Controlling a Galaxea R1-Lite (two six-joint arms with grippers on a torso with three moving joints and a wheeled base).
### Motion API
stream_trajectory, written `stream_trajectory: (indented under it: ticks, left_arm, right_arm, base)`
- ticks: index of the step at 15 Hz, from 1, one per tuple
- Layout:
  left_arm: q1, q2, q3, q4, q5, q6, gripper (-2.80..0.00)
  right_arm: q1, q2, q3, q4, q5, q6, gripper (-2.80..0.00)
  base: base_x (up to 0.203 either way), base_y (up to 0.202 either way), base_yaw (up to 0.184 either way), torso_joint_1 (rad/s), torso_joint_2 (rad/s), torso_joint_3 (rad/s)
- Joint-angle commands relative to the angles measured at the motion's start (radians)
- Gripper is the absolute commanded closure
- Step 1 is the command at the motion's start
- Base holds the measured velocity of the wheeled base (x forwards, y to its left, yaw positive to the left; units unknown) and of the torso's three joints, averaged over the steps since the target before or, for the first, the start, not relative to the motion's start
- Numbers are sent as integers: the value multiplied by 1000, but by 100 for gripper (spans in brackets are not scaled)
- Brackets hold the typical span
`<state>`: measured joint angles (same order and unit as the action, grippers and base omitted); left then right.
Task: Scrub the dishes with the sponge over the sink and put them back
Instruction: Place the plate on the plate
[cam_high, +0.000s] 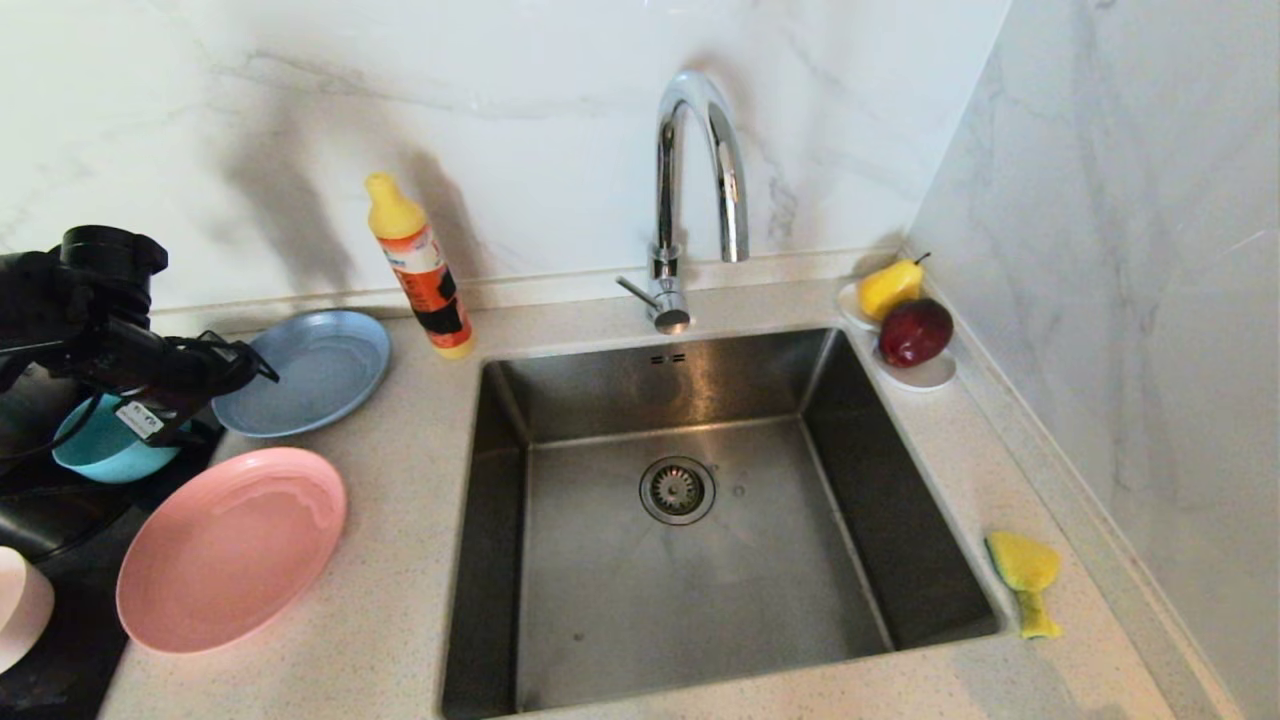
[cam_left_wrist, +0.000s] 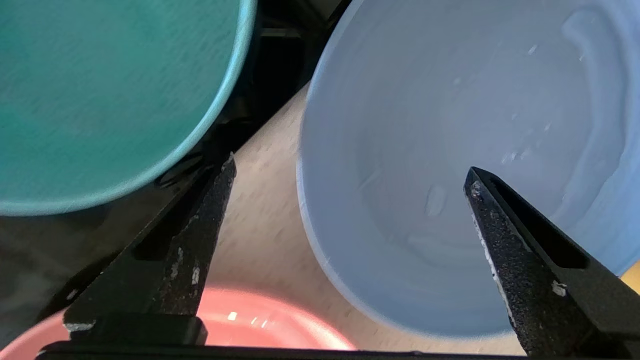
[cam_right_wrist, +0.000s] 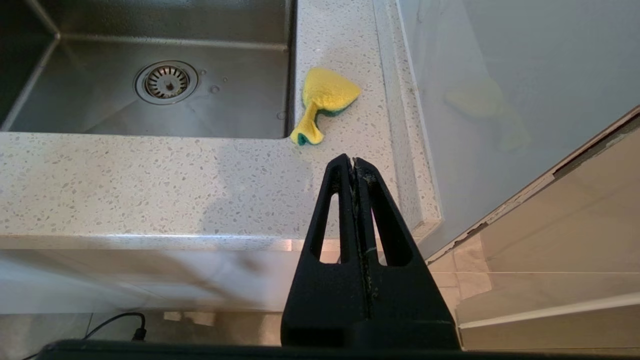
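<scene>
My left gripper (cam_left_wrist: 350, 166) is open with nothing between its fingers, hovering over the near rim of the grey-blue plate (cam_high: 310, 370) on the counter left of the sink (cam_high: 700, 600). The teal bowl (cam_high: 100, 455) sits under my left arm (cam_high: 120, 340). The salmon-pink plate (cam_high: 230, 550) lies in front of it, and the pale pink bowl (cam_high: 15, 610) shows at the left edge. The yellow sponge (cam_high: 1025, 580) lies crumpled on the counter right of the sink. My right gripper (cam_right_wrist: 354, 160) is shut and empty, held off the counter's front edge, short of the sponge (cam_right_wrist: 325, 100).
A chrome gooseneck faucet (cam_high: 690, 200) rises behind the sink. An orange detergent bottle (cam_high: 420, 270) stands beside the grey-blue plate. A white dish (cam_high: 925, 375) with a pear and an apple sits at the back right corner. Marble walls close the back and right sides.
</scene>
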<state>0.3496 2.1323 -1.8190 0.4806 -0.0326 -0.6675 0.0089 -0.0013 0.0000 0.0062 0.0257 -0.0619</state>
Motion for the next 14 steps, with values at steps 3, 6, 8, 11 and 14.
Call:
stream_trajectory:
  ticks: [3, 6, 8, 11, 14]
  left_arm:
    - [-13, 78, -98, 6, 4, -31, -280]
    - [-37, 98, -118, -9, 4, -44, -280]
    - [-57, 103, -118, -18, 6, -46, -280]
    - [-70, 113, -118, -31, 11, -49, -280]
    - [-72, 115, -118, -31, 14, -49, -280]
  right_arm:
    - [0, -2, 0, 0, 0, -1, 0]
    - [0, -2, 0, 0, 0, -1, 0]
    - [0, -2, 0, 0, 0, -1, 0]
    - [0, -2, 0, 0, 0, -1, 0]
    - [0, -2, 0, 0, 0, -1, 0]
  base:
    - [0, 0, 0, 0, 0, 0]
    - [0, 0, 0, 0, 0, 0]
    - [0, 0, 0, 0, 0, 0]
    - [0, 0, 0, 0, 0, 0]
    - [0, 0, 0, 0, 0, 0]
